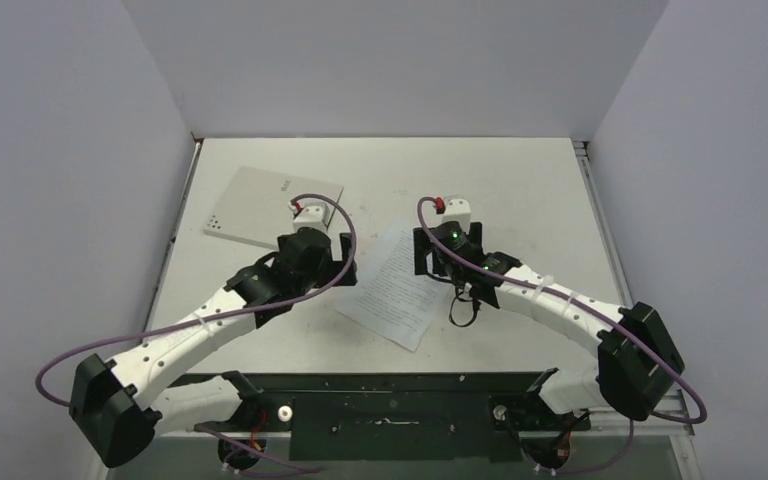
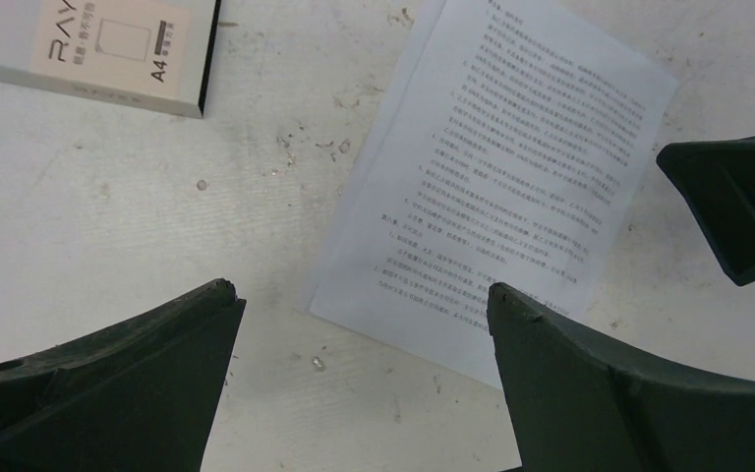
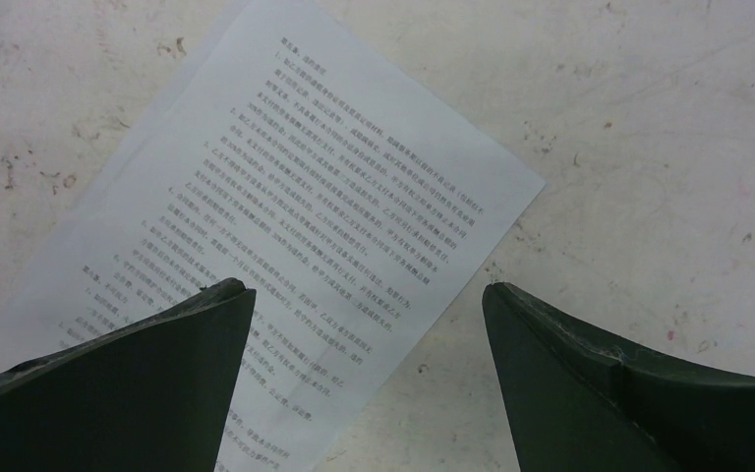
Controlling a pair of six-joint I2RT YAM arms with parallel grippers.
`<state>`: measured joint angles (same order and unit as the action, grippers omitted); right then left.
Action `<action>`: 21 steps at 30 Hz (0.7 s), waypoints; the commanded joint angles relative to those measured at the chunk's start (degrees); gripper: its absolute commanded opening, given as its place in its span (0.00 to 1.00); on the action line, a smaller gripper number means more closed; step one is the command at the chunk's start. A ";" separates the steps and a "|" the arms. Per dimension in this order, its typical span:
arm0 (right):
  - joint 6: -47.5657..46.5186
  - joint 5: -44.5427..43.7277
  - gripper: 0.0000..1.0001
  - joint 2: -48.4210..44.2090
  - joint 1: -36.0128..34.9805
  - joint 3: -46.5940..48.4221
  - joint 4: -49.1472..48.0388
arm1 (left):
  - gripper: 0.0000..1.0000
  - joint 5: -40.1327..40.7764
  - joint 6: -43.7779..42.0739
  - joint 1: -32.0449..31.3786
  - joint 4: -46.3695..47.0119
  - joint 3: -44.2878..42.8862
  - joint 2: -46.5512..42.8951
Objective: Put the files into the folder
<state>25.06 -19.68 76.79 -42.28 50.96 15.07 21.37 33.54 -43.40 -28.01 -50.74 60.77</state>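
Closed folder [image 1: 260, 205] lies flat at the far left of the white tabletop [image 1: 500, 180], grey-beige cover up and turned a bit askew. In the left wrist view its corner [image 2: 88, 49] shows a printed label and a dark edge.

Files [image 1: 390, 285] lie mid-tabletop, printed side up and rotated diagonally. They are well apart from the folder, with bare scuffed surface between them. A paler offset edge shows along one side in the right wrist view [image 3: 305, 197], so probably more than one sheet; the count is unclear.

Left end effector [image 1: 343, 258] is between the folder and the files, beside the paper's left edge. Its fingers are spread wide with nothing between them. In its own camera [image 2: 359, 290] the gap frames the paper's lower corner and bare tabletop.

Right end effector [image 1: 428, 258] is at the paper's right edge, also spread wide and holding nothing. In its own camera [image 3: 366, 287] one finger [image 3: 157, 374] sits over the printed sheet and the other over bare tabletop. It doesn't touch the paper.

One right finger also shows at the right edge of the left wrist view, just past the paper.

Both arms are bent inward toward the files from opposite sides.
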 commanded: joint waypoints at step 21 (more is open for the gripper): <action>14.30 8.19 0.90 -2.15 3.91 -16.20 -7.92 | 0.96 -7.95 5.75 1.78 18.51 0.87 29.08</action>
<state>36.40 -13.43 76.86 -39.07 36.40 11.75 15.73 38.46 -42.15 -14.13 -49.04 87.53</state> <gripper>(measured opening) 0.898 0.965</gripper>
